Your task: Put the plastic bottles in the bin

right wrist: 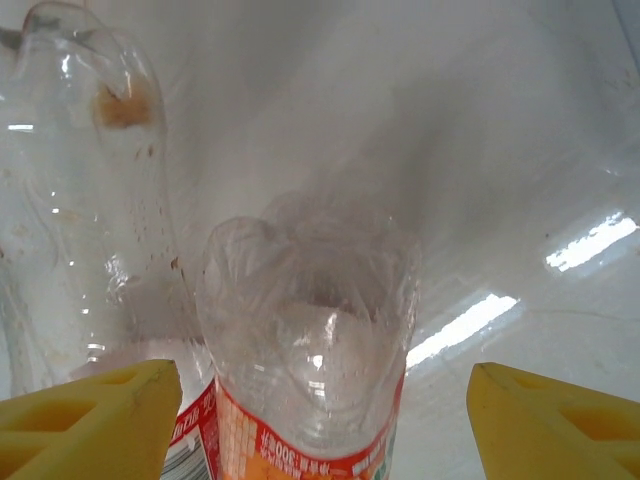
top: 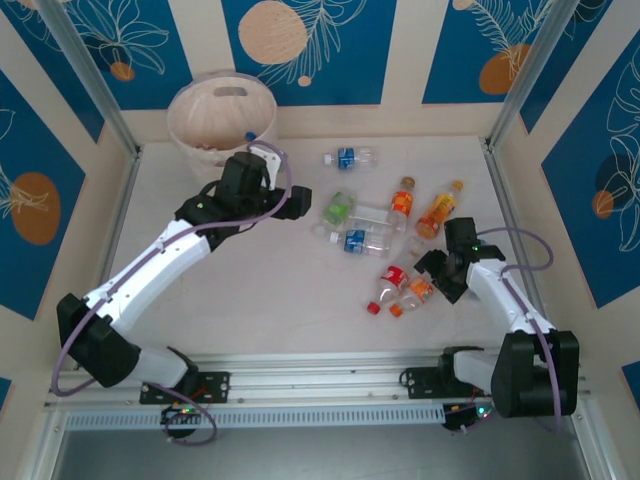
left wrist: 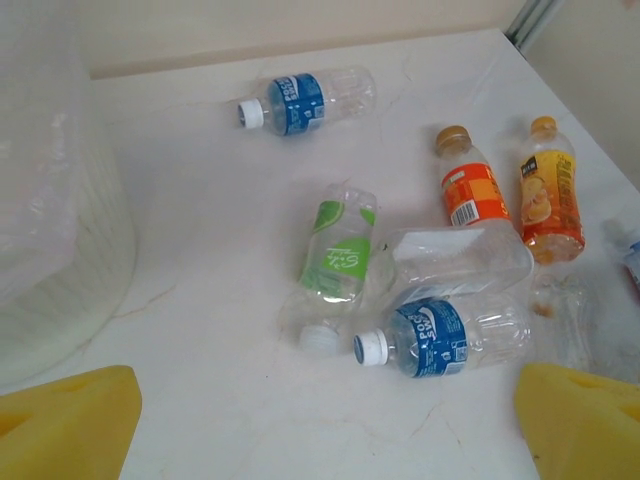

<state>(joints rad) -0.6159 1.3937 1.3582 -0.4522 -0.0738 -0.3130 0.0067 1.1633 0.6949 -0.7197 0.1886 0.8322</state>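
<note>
My left hand (top: 296, 204): spread wide, empty, beside the tall round translucent cream plastic bin (top: 190, 130) at upper left. My right hand (right wrist: 320, 385): fingers apart astride one crumpled clear orange-labelled plastic bottle (right wrist: 305, 300), not clamped. Other clear plastic bottles (top: 352, 240): lying centre-right on the white desk (top: 250, 290).

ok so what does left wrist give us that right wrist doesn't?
Left wrist: the bin wall at left, and bottles lying on the table, including far blue-label bottle, green-label bottle, near blue-label bottle, orange-label bottle and orange juice bottle. The left gripper is open and empty.
Right wrist: a close-up of a crumpled red-orange-label bottle between the open right gripper fingers, with a crushed clear bottle at left.
Both: white table, yellow finger pads in the lower corners.
</note>
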